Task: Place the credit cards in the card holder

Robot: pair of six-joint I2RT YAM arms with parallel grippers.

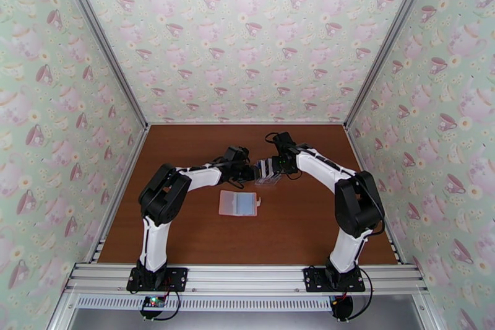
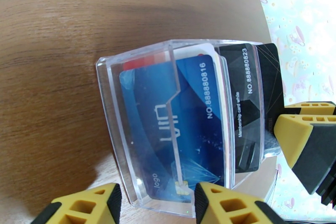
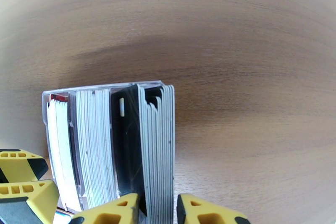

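The credit cards (image 3: 157,149) stand on edge in a clear plastic rack (image 2: 138,94), black and white ones at the back and a blue one (image 2: 185,119) in front. My right gripper (image 3: 157,210) comes down over the rack with its fingers pressed on both sides of the rear stack of cards. My left gripper (image 2: 157,204) is closed across the rack's near end and holds it on the table. In the top view both grippers meet at the rack (image 1: 267,178). The card holder (image 1: 238,203), a pink wallet, lies open on the table just in front of them, apart from both grippers.
The brown table (image 1: 297,226) is enclosed by patterned walls with metal posts at the back corners. The right gripper's fingers (image 2: 306,145) show at the right of the left wrist view, and the left gripper's fingers (image 3: 25,183) at the lower left of the right wrist view.
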